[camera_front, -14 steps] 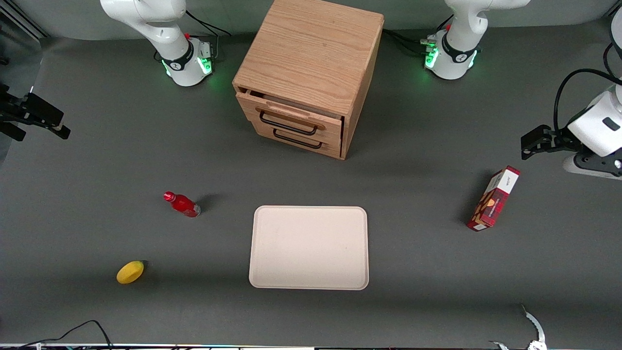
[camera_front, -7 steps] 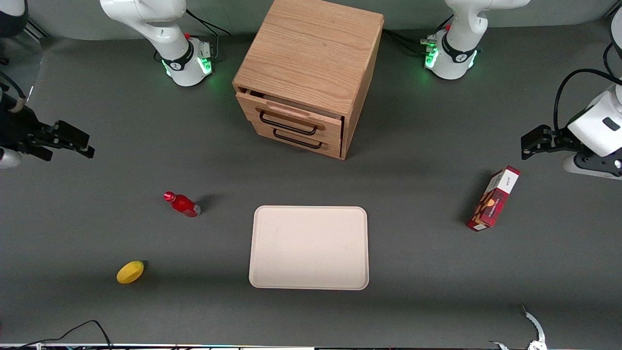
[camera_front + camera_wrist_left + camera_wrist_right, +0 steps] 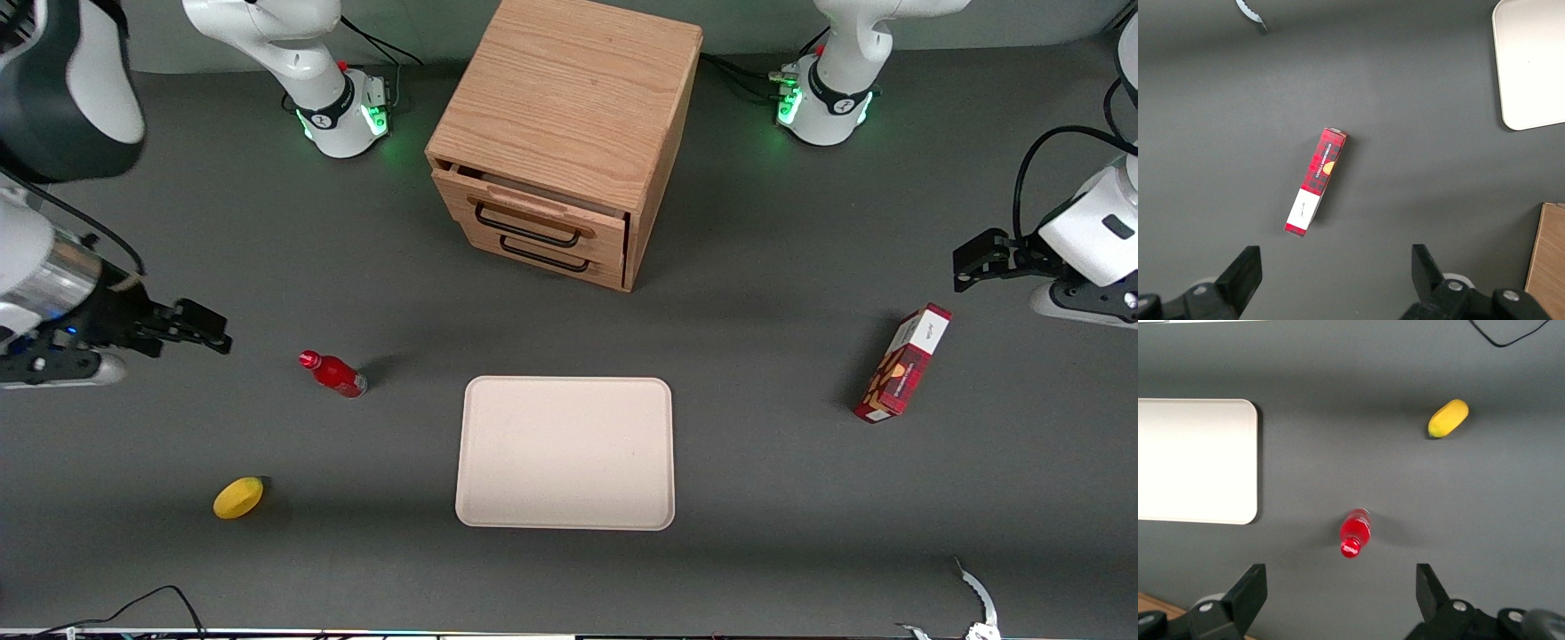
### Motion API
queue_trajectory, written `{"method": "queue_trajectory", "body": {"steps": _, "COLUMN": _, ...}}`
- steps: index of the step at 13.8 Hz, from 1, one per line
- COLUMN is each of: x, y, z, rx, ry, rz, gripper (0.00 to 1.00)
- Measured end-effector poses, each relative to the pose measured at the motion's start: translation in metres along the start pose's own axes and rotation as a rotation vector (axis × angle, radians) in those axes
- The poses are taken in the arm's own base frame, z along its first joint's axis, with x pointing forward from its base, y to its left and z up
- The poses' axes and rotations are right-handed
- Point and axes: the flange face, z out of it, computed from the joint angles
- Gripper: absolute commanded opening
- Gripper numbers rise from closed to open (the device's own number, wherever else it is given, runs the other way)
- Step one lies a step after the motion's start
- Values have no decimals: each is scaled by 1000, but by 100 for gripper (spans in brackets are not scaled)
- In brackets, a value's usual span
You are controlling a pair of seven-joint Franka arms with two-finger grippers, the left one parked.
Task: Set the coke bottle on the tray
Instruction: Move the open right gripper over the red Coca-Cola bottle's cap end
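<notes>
The coke bottle [image 3: 333, 373] is a small red bottle with a red cap, standing on the grey table beside the tray toward the working arm's end. It also shows in the right wrist view [image 3: 1355, 532]. The tray [image 3: 565, 453] is flat, pale beige-pink and bare; it shows in the right wrist view [image 3: 1195, 460] too. My right gripper [image 3: 212, 332] hangs above the table, apart from the bottle, toward the working arm's end. In the right wrist view the gripper [image 3: 1340, 587] is open wide and empty, with the bottle just ahead of the fingers.
A yellow lemon [image 3: 238, 497] lies nearer the front camera than the bottle. A wooden drawer cabinet [image 3: 560, 133] stands farther from the camera than the tray, its top drawer slightly open. A red rectangular carton [image 3: 902, 363] lies toward the parked arm's end.
My right arm has swung in from the table's edge toward the bottle, bringing the open gripper much closer to it. The bottle, tray and other things have not moved.
</notes>
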Motion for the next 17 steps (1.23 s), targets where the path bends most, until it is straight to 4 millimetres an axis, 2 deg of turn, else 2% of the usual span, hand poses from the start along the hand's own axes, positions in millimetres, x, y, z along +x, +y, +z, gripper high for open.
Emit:
{"method": "queue_trajectory", "body": {"steps": 3, "x": -4, "y": -8, "z": 42, "rx": 4, "ry": 7, "rz": -6, "gripper": 98}}
{"method": "queue_trajectory", "body": {"steps": 10, "x": -25, "y": -2, "z": 126, "rx": 6, "ry": 61, "rz": 0, "gripper": 97}}
{"method": "queue_trajectory", "body": {"steps": 13, "x": -38, "y": -6, "z": 155, "rx": 10, "ry": 78, "rz": -8, "gripper": 97}}
{"method": "queue_trajectory", "body": {"steps": 17, "x": -56, "y": -10, "z": 185, "rx": 12, "ry": 86, "rz": -16, "gripper": 97}}
